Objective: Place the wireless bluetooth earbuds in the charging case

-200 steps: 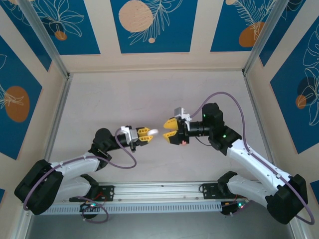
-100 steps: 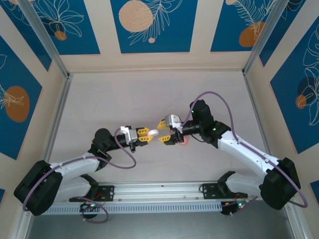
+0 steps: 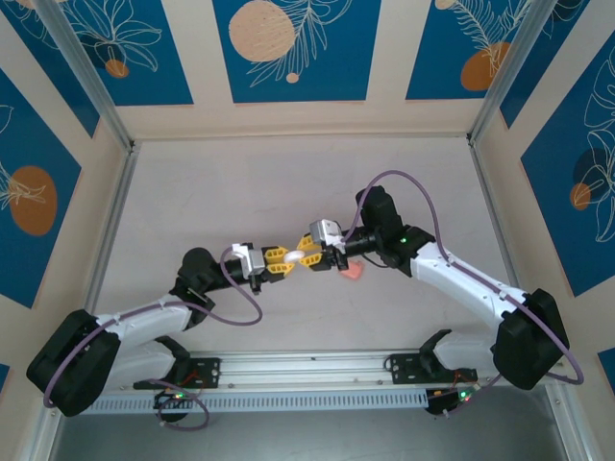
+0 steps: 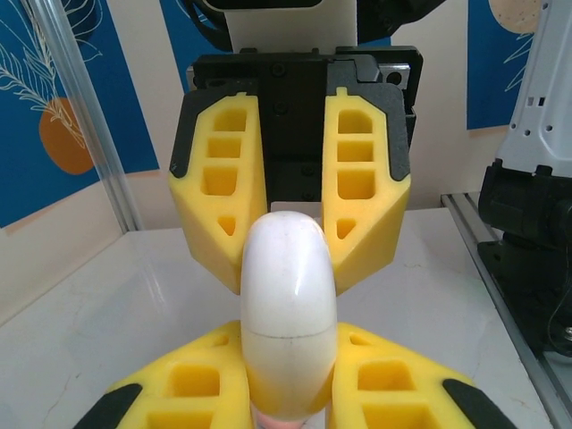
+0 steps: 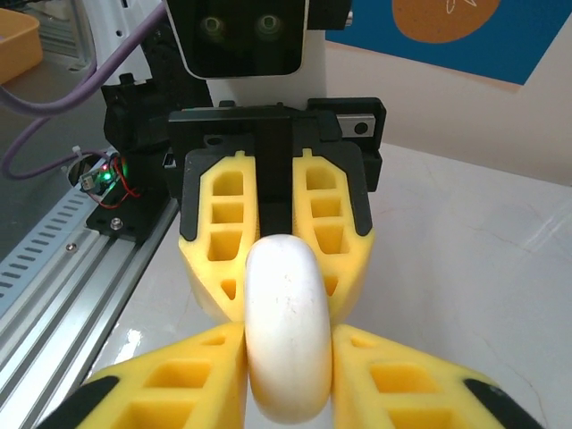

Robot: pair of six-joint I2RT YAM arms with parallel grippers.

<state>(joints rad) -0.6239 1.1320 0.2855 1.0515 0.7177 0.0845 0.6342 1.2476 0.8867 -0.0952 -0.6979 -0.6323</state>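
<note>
A white round disc [image 3: 297, 257] hangs above the table's middle, gripped from the left. My left gripper [image 3: 286, 259] is shut on its left half; in the left wrist view the disc [image 4: 288, 313] is wedged between the yellow fingers [image 4: 192, 384]. My right gripper [image 3: 309, 255] is closing on the other half, its pads [image 5: 188, 375] at both faces of the disc [image 5: 284, 340]. The salmon-pink charging case [image 3: 352, 274] lies on the table just below the right wrist. The earbuds are out of view.
The white tabletop [image 3: 288, 182] is walled by beige and blue panels [image 3: 288, 58]. An aluminium rail [image 3: 307, 365] with the arm bases runs along the near edge. The right arm's purple cable [image 3: 404, 182] loops above its wrist.
The right arm moved left to the disc held by the left gripper and is closing its fingers on it. The left arm stayed where it was.
</note>
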